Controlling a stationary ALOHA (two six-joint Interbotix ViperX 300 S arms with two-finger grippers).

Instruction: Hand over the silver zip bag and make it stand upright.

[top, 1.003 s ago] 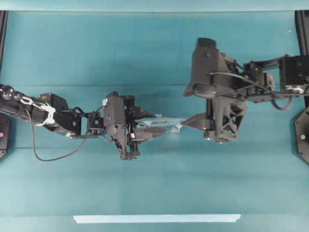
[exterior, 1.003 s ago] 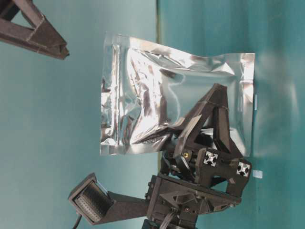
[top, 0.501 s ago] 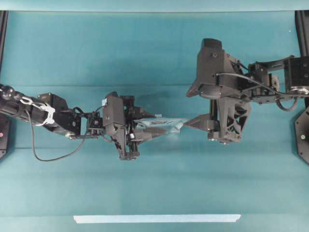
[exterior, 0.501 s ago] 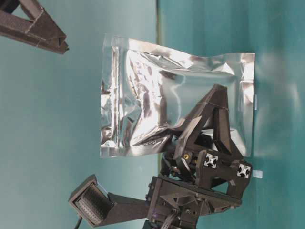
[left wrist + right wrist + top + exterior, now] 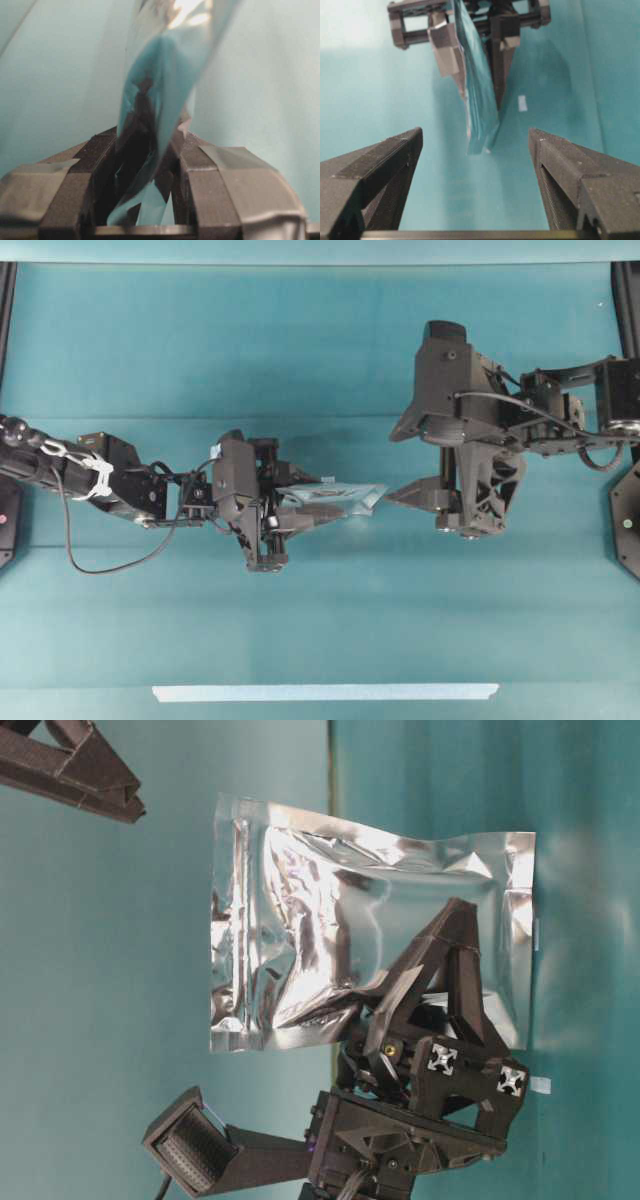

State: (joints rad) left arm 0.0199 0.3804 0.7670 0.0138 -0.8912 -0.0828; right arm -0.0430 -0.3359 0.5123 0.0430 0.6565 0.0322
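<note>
Right gripper backed off slightly, jaws wide open; our left gripper clamps the crinkled silver foil zip bag upright on the bench. Risk: bag's limp free edge slips past our open jaws.

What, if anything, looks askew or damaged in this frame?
Nothing damaged. The silver zip bag is crinkled and stands upright on the bench, clamped by the left gripper. The right gripper stands open beside its free end, not touching it.
</note>
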